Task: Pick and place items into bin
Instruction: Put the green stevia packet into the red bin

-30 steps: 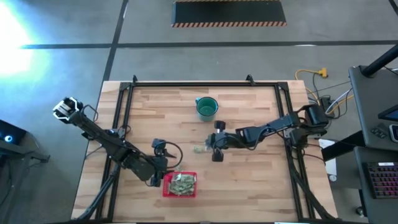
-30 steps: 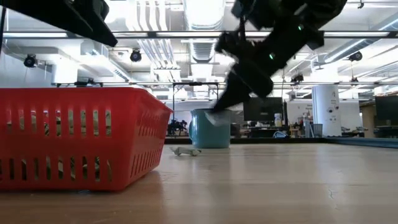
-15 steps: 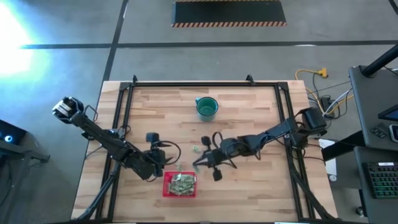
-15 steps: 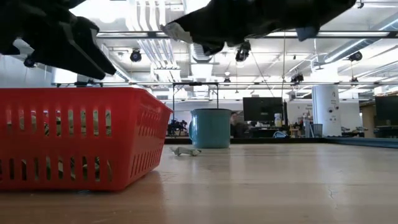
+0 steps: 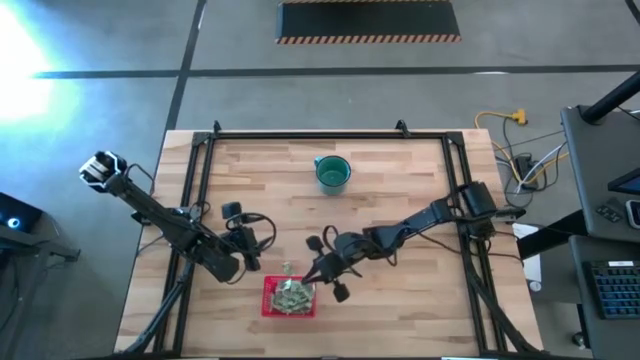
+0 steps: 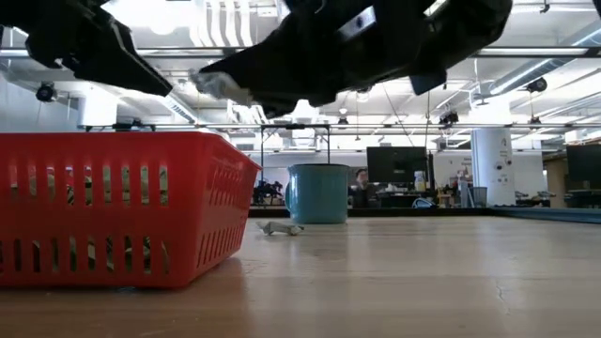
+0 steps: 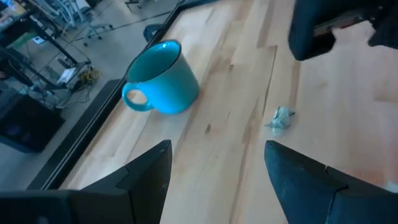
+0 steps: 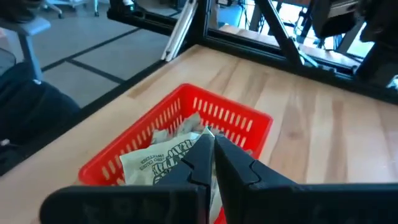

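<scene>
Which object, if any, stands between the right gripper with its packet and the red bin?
Nothing visible does. The right gripper is shut on a pale packet and hangs at the open top of the red bin. Only packets already inside lie beneath it. The teal cup is far off.

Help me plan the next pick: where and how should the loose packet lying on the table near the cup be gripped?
Grip the packet across its crumpled middle, coming straight down from above. It lies flat and alone on the bare table, apart from the cup, so nothing blocks a top approach. The left pincer is open nearby.
</scene>
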`<control>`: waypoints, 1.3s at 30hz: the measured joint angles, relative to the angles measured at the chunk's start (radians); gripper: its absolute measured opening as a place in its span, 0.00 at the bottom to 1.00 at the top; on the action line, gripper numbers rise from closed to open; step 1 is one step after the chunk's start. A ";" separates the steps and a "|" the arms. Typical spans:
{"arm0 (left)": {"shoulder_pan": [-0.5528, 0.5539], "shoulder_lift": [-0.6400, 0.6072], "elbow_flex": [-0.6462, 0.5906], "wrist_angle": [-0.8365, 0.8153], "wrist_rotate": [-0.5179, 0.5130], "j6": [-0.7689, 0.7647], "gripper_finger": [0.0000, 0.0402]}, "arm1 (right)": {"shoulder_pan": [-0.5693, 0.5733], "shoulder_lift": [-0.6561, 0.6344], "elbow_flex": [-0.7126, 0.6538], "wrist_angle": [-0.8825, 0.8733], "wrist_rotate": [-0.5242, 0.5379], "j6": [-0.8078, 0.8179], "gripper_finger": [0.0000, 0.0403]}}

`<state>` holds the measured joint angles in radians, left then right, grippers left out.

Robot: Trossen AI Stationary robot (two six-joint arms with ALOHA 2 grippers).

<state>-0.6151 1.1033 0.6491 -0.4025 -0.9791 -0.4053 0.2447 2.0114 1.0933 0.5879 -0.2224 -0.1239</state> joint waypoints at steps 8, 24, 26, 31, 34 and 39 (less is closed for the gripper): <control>0.000 -0.020 -0.016 0.000 0.001 -0.009 0.60 | 0.000 0.085 0.104 -0.070 -0.052 0.028 0.02; 0.000 -0.013 -0.017 0.002 0.001 -0.009 0.60 | -0.011 0.045 0.117 -0.234 0.069 0.036 0.31; 0.000 -0.013 -0.016 0.002 0.001 -0.009 0.60 | -0.017 0.022 0.117 -0.314 0.209 0.049 0.33; 0.000 -0.012 -0.016 0.001 0.001 -0.009 0.60 | -0.041 0.011 0.116 -0.429 0.353 0.115 0.33; 0.000 -0.012 -0.016 0.001 0.001 -0.009 0.60 | -0.057 0.016 0.111 -0.429 0.353 0.146 0.32; 0.000 -0.012 -0.017 0.001 0.001 -0.009 0.60 | -0.075 0.035 0.092 -0.447 0.354 0.173 0.29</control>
<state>-0.6151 1.0916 0.6323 -0.4017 -0.9778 -0.4145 0.1702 2.0460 1.1856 0.1411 0.1315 0.0493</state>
